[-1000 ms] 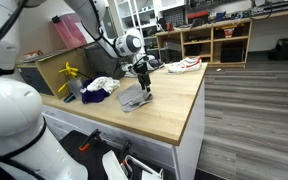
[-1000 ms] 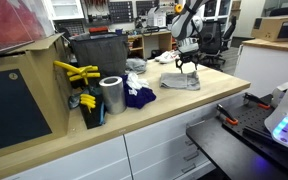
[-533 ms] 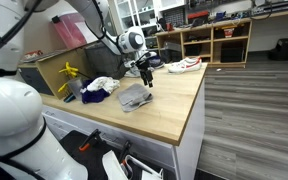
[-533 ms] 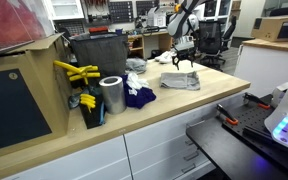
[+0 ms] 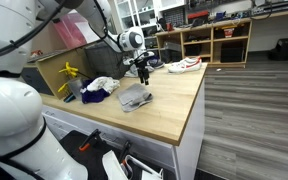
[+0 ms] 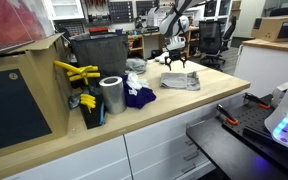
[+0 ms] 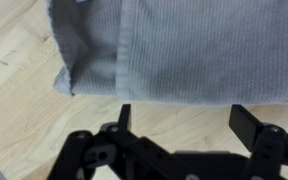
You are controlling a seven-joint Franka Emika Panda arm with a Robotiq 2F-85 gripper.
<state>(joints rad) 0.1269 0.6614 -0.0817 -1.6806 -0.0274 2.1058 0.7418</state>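
Observation:
A folded grey cloth [image 5: 134, 96] [image 6: 181, 81] lies flat on the wooden worktop [image 5: 169, 105] in both exterior views. My gripper [image 5: 143, 70] [image 6: 174, 62] hangs above the cloth's far edge, fingers pointing down. In the wrist view the grey cloth [image 7: 174, 50] fills the upper part of the picture, with a folded corner at the left. The gripper [image 7: 184, 117] stands open there, its two black fingers wide apart over bare wood just off the cloth's edge. Nothing lies between the fingers.
A blue cloth [image 6: 139, 96] and a white cloth [image 5: 102, 85] lie beside a metal can [image 6: 111, 95]. Yellow tools [image 6: 76, 72] stick out by a dark bin [image 6: 97, 55]. The worktop's edge [image 5: 196, 120] drops to the floor. A white shoe [image 5: 183, 65] sits at the far end.
The gripper has drifted toward the far side of the worktop, staying open. The cloth has stayed flat where it was.

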